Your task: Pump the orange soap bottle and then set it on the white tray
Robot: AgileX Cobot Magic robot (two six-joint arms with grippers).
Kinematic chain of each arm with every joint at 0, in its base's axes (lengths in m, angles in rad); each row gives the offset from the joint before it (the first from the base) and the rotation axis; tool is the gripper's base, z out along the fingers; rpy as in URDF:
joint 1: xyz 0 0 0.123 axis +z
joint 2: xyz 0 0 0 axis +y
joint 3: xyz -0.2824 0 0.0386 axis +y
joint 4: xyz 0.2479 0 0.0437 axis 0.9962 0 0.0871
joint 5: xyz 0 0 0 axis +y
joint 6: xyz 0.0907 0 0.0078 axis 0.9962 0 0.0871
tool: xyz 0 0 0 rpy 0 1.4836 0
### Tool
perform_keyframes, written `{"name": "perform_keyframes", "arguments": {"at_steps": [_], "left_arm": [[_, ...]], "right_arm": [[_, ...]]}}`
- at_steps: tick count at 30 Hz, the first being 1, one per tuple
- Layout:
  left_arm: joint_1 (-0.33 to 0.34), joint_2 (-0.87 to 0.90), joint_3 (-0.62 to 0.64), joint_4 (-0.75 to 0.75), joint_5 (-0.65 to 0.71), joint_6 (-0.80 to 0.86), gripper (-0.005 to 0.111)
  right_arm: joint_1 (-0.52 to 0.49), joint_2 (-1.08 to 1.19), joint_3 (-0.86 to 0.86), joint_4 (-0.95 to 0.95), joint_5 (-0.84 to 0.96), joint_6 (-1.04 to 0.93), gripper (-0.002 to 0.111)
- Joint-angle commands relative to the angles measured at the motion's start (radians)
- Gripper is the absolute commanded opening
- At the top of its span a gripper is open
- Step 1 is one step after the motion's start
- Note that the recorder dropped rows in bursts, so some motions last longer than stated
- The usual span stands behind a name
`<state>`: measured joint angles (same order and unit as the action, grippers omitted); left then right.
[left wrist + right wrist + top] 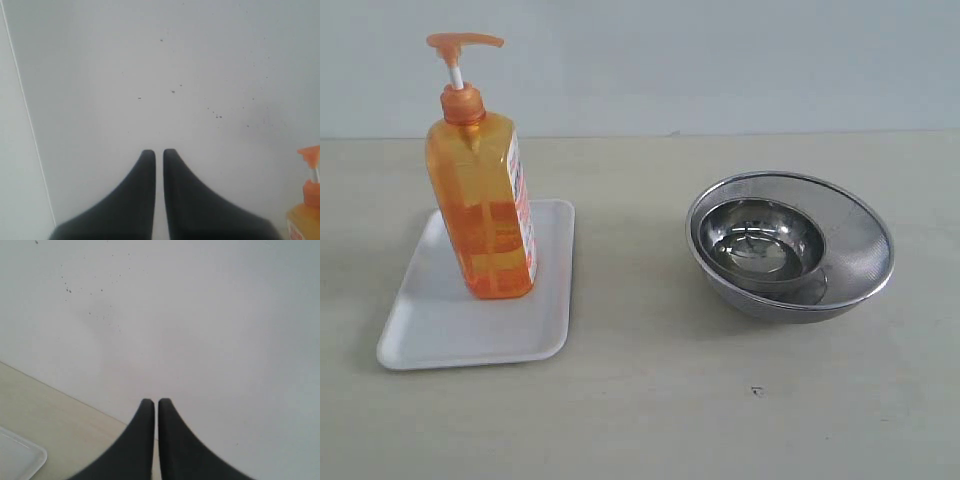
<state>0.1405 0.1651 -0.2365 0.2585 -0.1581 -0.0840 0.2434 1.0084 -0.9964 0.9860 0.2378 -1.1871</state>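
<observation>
In my exterior view the orange soap bottle (485,215) stands upright on the white tray (440,330), in the left half of the frame. Its body hides a piece of the tray's far rim from me. The label (523,215) is turned to the side, so I see only a narrow strip of white and red, and I cannot read the writing on it. In the right half sits a steel mesh bowl (860,250) with a smaller steel bowl (765,240) inside, which covers much of its bottom. All of this rests on the pale table (650,410). The left gripper (159,152) has its two dark fingers nearly together, only a thin slit between them, holding nothing, in front of a white wall (150,75). In that wrist view the bottle is cut off by the frame edge, and only the pump head, stem and shoulder show, blurred. The right gripper (156,402) is equally narrow and empty, and its view catches only one rounded corner of the tray.
</observation>
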Motion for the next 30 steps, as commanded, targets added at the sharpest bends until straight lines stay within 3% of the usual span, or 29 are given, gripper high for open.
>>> {"name": "perform_keyframes", "arguments": {"at_steps": [1, 8, 30], "left_arm": [[-0.003, -0.087, 0.003, 0.027, 0.088, -0.009, 0.005], [-0.003, -0.165, 0.003, 0.015, 0.233, -0.009, 0.005], [-0.003, -0.165, 0.172, -0.144, 0.234, -0.009, 0.005]], "right_arm": [[-0.004, -0.009, -0.001, 0.003, -0.009, 0.003, 0.0], [-0.004, -0.009, -0.001, 0.003, -0.009, 0.003, 0.0], [-0.004, -0.009, -0.001, 0.003, -0.013, 0.003, 0.0]]}}
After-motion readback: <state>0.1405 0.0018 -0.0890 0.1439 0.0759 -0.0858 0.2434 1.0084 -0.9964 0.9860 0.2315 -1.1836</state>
